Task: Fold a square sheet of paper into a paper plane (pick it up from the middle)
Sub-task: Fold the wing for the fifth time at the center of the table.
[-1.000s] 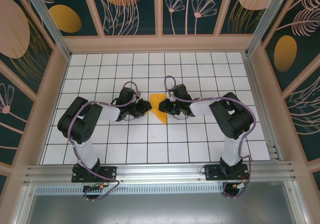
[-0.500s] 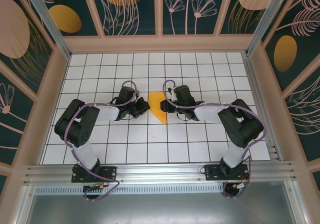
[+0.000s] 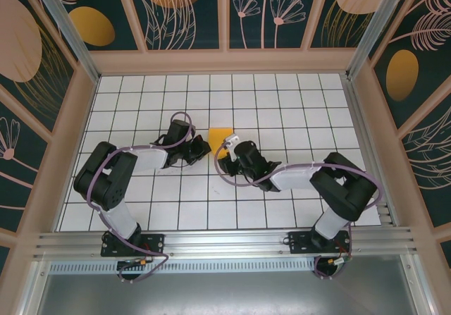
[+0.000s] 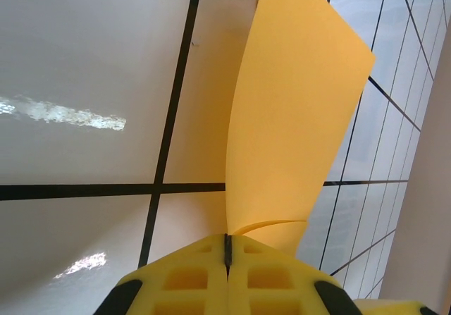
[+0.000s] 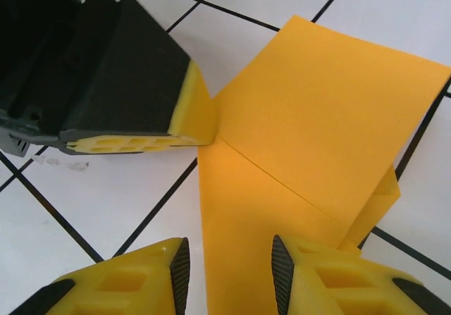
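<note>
The square sheet of paper [image 5: 324,110] is orange-yellow, folded over with one straight crease, and lies on the white grid table [image 3: 282,103]. From above the far part of the paper [image 3: 221,135] shows between the two wrists. My left gripper [image 4: 227,248] is shut on the paper's left edge, and the sheet [image 4: 296,118] curves up and away from its fingers. That left gripper [image 5: 190,128] enters the right wrist view from the left. My right gripper [image 5: 229,269] is open, its pads standing either side of the near flap just above it. From above, the left gripper [image 3: 206,148] and the right gripper [image 3: 227,150] nearly meet.
Wooden-framed patterned walls [image 3: 225,61] close the table on three sides. An aluminium rail [image 3: 225,241] runs along the near edge by both arm bases. Purple cables [image 3: 176,118] loop over each wrist. Bare tiles lie behind and to both sides of the arms.
The right arm has swung from the paper's right side round to its near side and now covers only its near part from above. The left gripper has shut on the paper's edge.
</note>
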### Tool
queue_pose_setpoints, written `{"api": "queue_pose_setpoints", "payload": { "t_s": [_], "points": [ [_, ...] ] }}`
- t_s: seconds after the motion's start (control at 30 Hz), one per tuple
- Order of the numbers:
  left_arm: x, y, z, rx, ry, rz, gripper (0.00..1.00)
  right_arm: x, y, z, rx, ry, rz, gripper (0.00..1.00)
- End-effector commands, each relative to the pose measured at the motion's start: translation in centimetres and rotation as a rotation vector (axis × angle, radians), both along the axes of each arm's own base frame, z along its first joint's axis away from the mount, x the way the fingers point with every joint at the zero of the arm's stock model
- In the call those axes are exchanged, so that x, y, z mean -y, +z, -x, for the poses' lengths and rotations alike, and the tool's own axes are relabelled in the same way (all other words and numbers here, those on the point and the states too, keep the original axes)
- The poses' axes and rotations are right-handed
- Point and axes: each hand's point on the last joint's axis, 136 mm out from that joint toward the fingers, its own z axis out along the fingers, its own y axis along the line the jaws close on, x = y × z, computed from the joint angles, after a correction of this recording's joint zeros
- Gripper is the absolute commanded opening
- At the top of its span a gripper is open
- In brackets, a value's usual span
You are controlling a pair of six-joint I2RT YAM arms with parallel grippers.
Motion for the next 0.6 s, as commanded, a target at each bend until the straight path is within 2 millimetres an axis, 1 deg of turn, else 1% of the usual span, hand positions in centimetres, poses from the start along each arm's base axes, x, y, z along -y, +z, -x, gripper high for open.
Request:
{"api": "queue_pose_setpoints", "payload": {
  "t_s": [0.0,0.13,0.33,0.57],
  "points": [
    [0.4,1.0,-0.3,0.004,0.006,0.002,0.0,-0.8,-0.4,-0.5,0.123,-0.004,0.083,0.39],
    [0.4,1.1,-0.3,-0.002,0.007,0.003,0.0,-1.7,-1.2,-0.9,0.156,0.002,0.128,0.4],
    [0.6,1.3,-0.2,-0.011,0.004,0.018,0.0,-2.0,-1.6,-1.8,0.198,-0.015,0.156,0.41],
    [0.8,1.5,-0.3,-0.013,0.002,0.024,0.0,-2.6,-2.9,-2.2,0.222,0.011,0.205,0.4]
  ]
}}
